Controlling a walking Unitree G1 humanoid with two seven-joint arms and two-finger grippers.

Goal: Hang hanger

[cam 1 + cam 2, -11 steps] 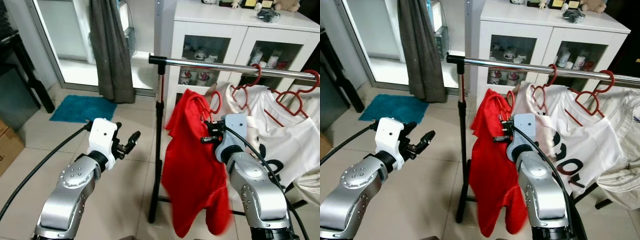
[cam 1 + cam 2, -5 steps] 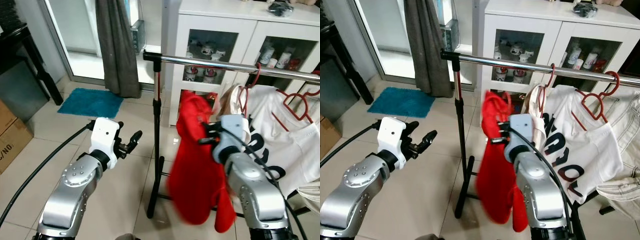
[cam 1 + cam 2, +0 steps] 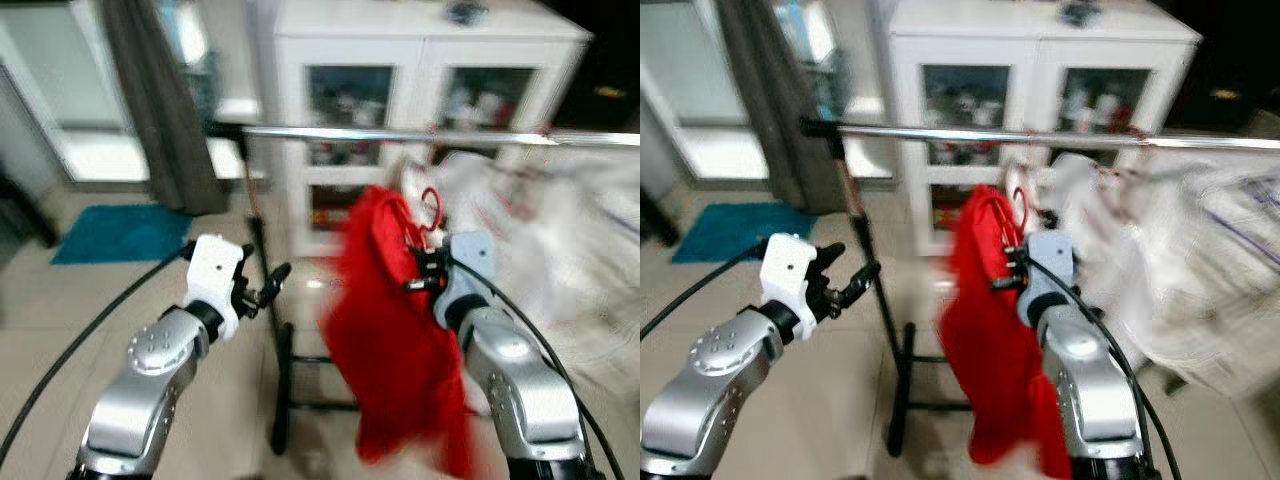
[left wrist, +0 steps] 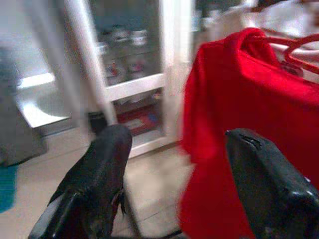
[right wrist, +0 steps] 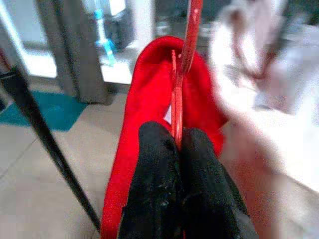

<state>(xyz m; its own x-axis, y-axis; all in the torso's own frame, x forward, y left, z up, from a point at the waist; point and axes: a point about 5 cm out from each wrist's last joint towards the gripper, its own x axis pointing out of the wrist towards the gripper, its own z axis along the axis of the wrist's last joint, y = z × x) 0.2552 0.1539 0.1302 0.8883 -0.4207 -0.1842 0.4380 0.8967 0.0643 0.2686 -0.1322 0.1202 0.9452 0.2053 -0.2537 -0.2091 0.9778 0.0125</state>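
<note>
A red hanger (image 5: pixel 180 89) carrying a red garment (image 3: pixel 395 330) is gripped by the right gripper (image 5: pixel 178 142), whose two black fingers (image 5: pixel 154 164) are pressed together on the thin red frame of the hanger just below its neck, as seen in the right wrist view. The hanger is held up in front of the robot, to the right of centre, with its hook (image 3: pixel 432 208) raised just under the metal rail (image 3: pixel 400 135) of a clothes rack; whether the hook touches the rail cannot be told, since the head views are blurred. The red garment is draped down from the hanger in front of the right arm and is seen hanging clear of the tiled floor (image 3: pixel 60 300). The left gripper (image 4: pixel 169 164) is held out at the left at about the same height, with its fingers spread apart and nothing between them; its tips are seen near the black upright post (image 3: pixel 865 250) of the rack. Pale garments (image 3: pixel 1200 270) are hung farther right along the rail, smeared by the blur. Behind the rack a white cabinet (image 3: pixel 400 60) with glass doors is seen, with small items on its shelves that cannot be made out. A grey curtain (image 3: pixel 150 110) is seen at the far left, and a teal mat (image 3: pixel 110 232) is laid on the floor below it.
</note>
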